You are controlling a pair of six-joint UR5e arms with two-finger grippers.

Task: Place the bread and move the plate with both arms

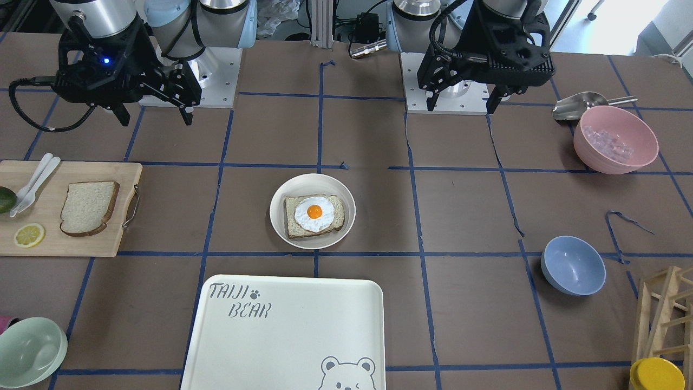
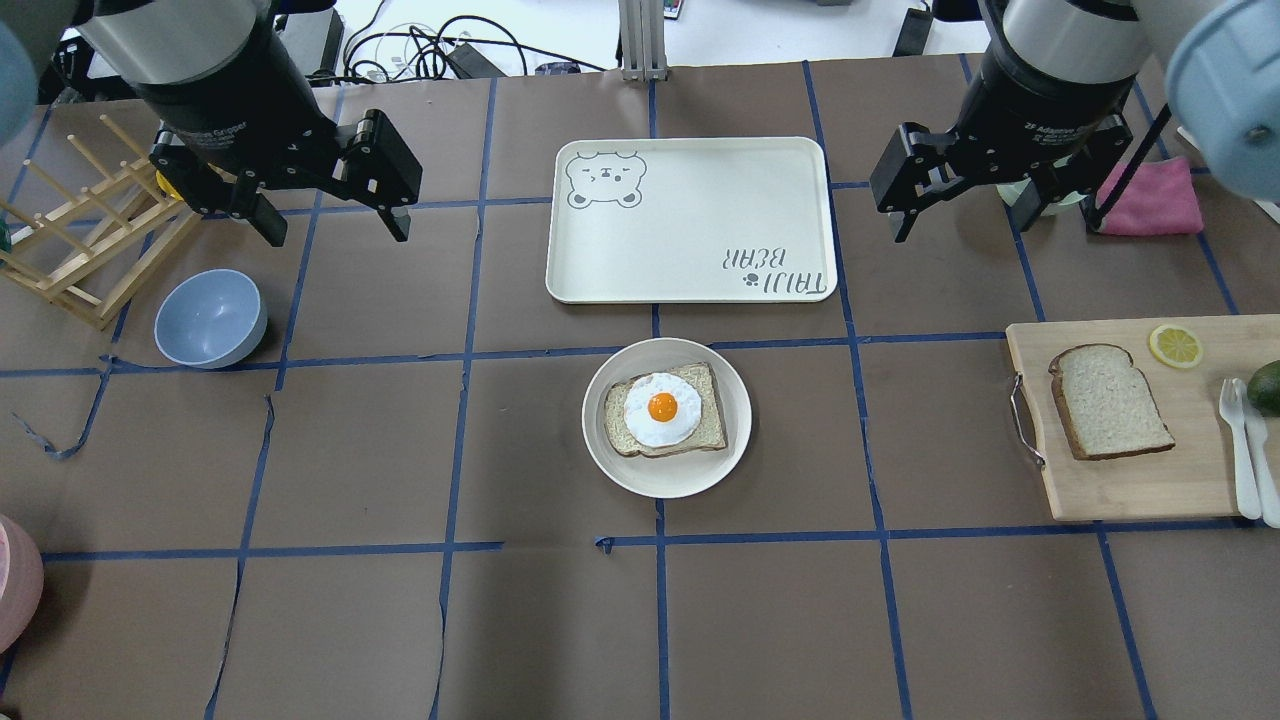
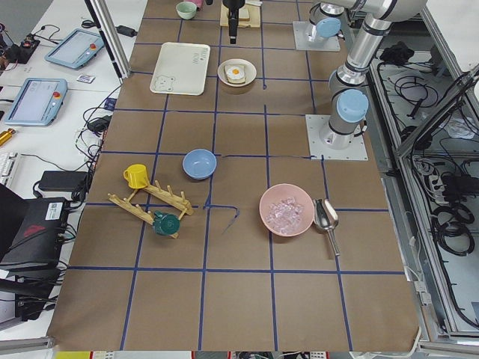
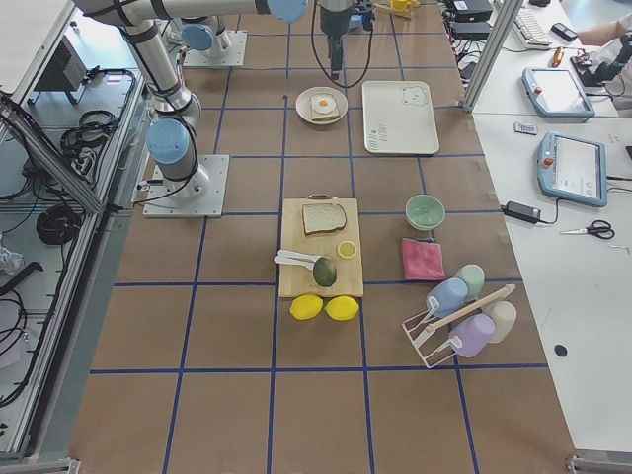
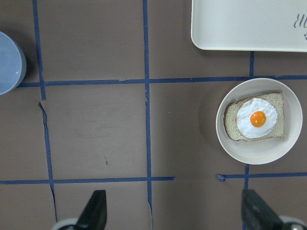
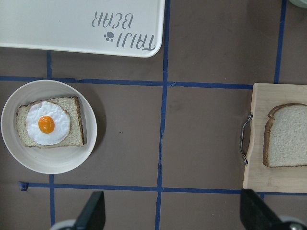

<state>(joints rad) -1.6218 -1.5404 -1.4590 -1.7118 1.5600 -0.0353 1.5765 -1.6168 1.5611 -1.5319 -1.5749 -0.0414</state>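
Cream-white plate [image 1: 312,241], front-facing view: sitting mid-table, carrying an egg-topped slice [image 1: 314,215]. The plain bread [image 1: 89,207] is lying on a wooden cutting board [image 1: 81,244], well apart from the plate on the right arm's side. The right gripper [image 1: 154,115] and left gripper [image 1: 463,102] are hanging behind the plate, fingers spread, gripping nothing.

Overhead view: the TAIJI BEAR tray [image 2: 690,220] is lying just beyond the plate, not touching it.

Side views: the plate is showing far off; the jaws are too small to judge.

Wrist views: each pair of fingertips is standing wide apart above the table beside the plate.

Progress, as judged: nothing is being carried yet. Both steps are remaining: bringing the bread to the plate, then moving the plate with both arms.
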